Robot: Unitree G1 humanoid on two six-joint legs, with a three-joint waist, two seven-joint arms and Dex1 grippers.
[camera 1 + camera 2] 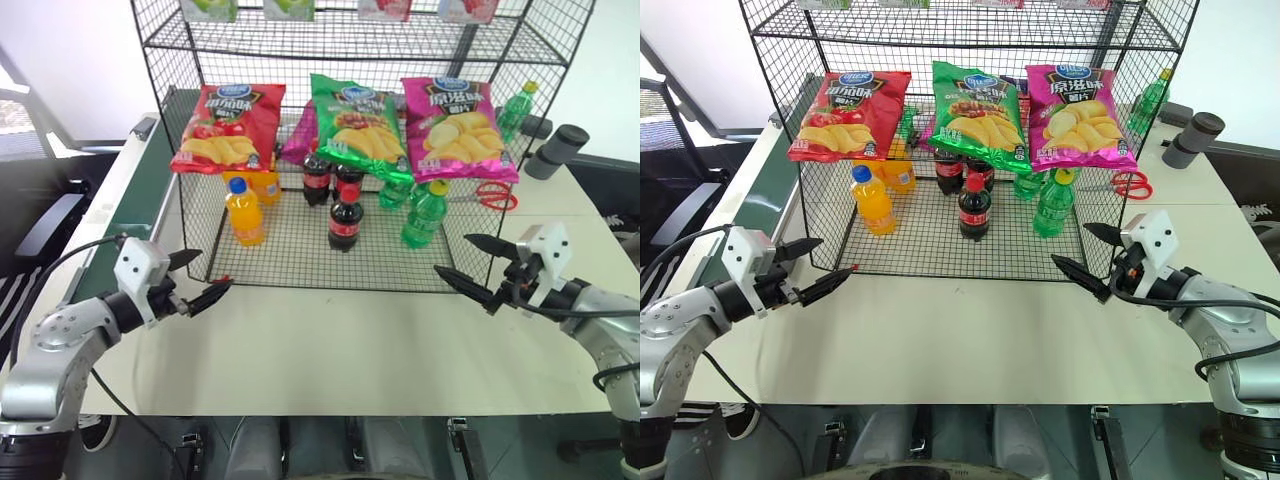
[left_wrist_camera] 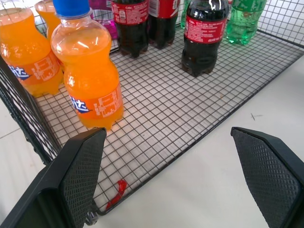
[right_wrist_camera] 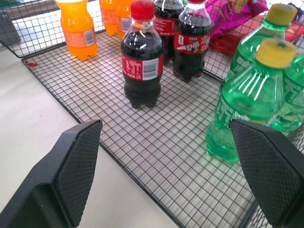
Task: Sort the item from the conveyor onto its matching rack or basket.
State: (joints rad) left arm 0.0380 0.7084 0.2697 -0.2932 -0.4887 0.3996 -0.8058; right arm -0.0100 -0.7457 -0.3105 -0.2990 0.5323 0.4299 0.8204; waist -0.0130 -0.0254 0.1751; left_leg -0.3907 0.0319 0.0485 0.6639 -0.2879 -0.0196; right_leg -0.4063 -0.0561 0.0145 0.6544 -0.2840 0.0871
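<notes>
Standing upright on the bottom grid of the black wire rack, the front cola bottle sits near the middle, w/ two more cola bottles just behind it toward 12 o'clock. Orange-drink bottle is at approx. 9 o'clock from the front cola, a second orange one behind it. Green bottles stand at 3 o'clock from the cola, yellow caps up. Red chip bag, green chip bag and pink chip bag hang across the rack front above the bottles.

Left hand hovers over the white desk at 7 o'clock from the rack's front-left corner, fingers spread wide, holding nothing; tips point toward the rack. Right hand hovers at the rack's front-right corner, approx. 4 o'clock from the front cola, also spread wide and empty, tips pointing in toward the rack.

Left wrist view: orange bottle closest, cola further back, both on the grid, nothing between the pads. Right wrist view: front cola and a green bottle ahead, apart from the pads.

Conveyor runs along the desk's left edge, at 9 o'clock from the rack. Red-handled scissors lie on the desk at the rack's right side; a grey cylinder is further right.
</notes>
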